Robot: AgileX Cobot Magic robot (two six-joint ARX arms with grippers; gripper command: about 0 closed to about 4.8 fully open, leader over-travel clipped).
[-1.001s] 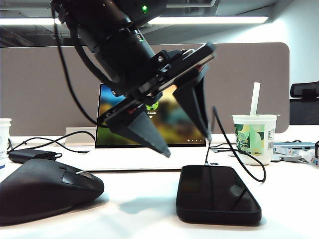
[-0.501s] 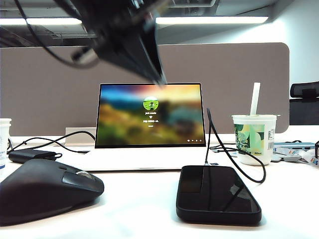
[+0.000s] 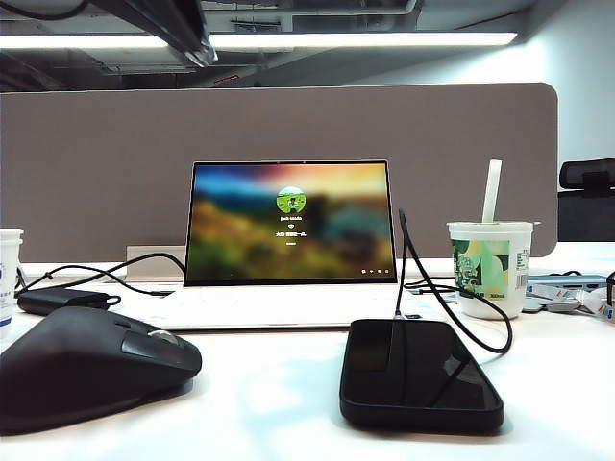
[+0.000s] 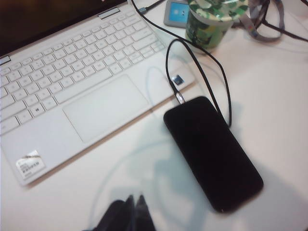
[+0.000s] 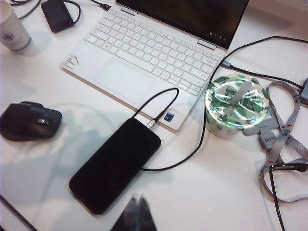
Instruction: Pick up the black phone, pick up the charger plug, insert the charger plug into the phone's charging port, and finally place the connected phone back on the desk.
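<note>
office, probably | fabric partition (image 3: 96, 173) | laptop (image 3: 288, 230) | ceiling striplights (image 3: 384, 38)

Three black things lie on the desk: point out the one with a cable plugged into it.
The phone, flat and glossy, with the plug at its short edge nearest the laptop. The mouse has no cable; the brick sits far off.

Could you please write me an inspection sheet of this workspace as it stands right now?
Surface: white desk, nothing spilled.
Job's things: black phone lies flat, screen up; charger plug sits at its short edge by the laptop, apparently inserted.
Clutter: laptop open, mouse, green cup with straw, paper cup, power brick, lanyard.
Grippers: left gripper and right gripper above the desk, fingers together, holding nothing.
Cables: thin black cable loops from the plug.
Surroundings: grey-brown partition.
</note>
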